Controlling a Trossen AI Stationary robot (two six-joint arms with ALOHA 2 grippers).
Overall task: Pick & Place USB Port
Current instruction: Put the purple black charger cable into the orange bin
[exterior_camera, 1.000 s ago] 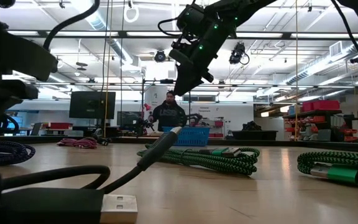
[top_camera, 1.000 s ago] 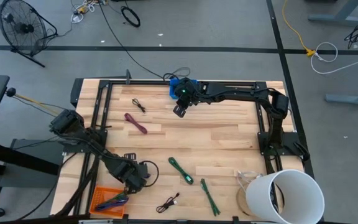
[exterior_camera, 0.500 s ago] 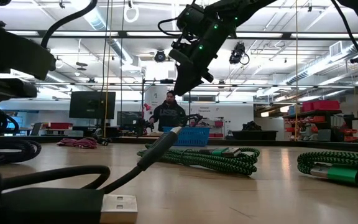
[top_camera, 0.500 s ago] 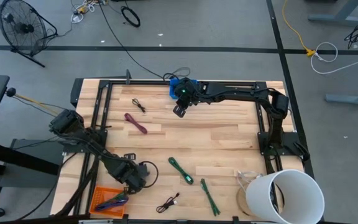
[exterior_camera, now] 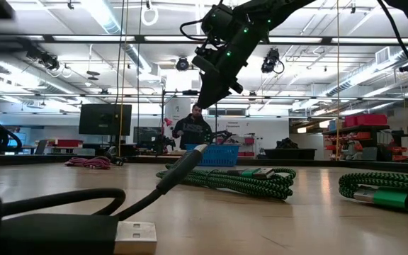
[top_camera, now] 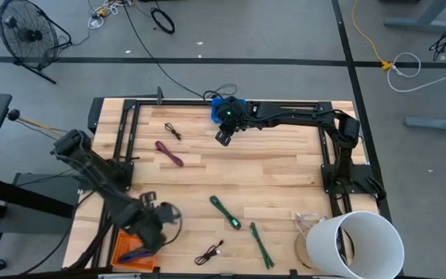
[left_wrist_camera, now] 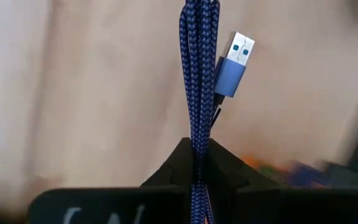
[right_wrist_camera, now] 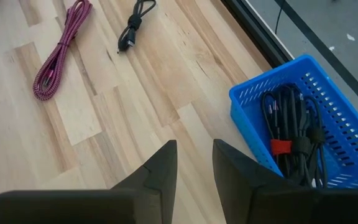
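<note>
1. While the right arm waits at the far side of the light wooden table (top_camera: 269, 174), the left gripper (left_wrist_camera: 194, 163) is clamped on a bundled blue braided USB cable (left_wrist_camera: 197, 81), the cord pinched between its two dark fingers (left_wrist_camera: 225, 167).
2. The cable's blue-shelled USB plug (left_wrist_camera: 235, 59) stands free just beside the bundle, its metal end turned away from the gripper and apart from the tabletop.
3. From above, the left gripper (top_camera: 147, 223) sits at the table's near left corner, over the edge of a flat orange tray (top_camera: 122, 249) that holds other blue cable.
4. The right gripper (top_camera: 224, 136) hangs above the far middle of the table, its fingers (right_wrist_camera: 160, 163) slightly parted and holding nothing.
5. Just beside it rests a blue plastic basket (right_wrist_camera: 303, 130) filled with black cables (right_wrist_camera: 294, 140), one bound by a red tie.
6. A magenta braided cable (right_wrist_camera: 58, 53) and a short black cable (right_wrist_camera: 134, 22) lie apart on the wood beyond it.
7. Green braided cables (top_camera: 224, 211) lie near the table's front, with a white bucket (top_camera: 355, 244) at the near right corner.
8. No readable brand or writing shows on the cable or gripper.
</note>
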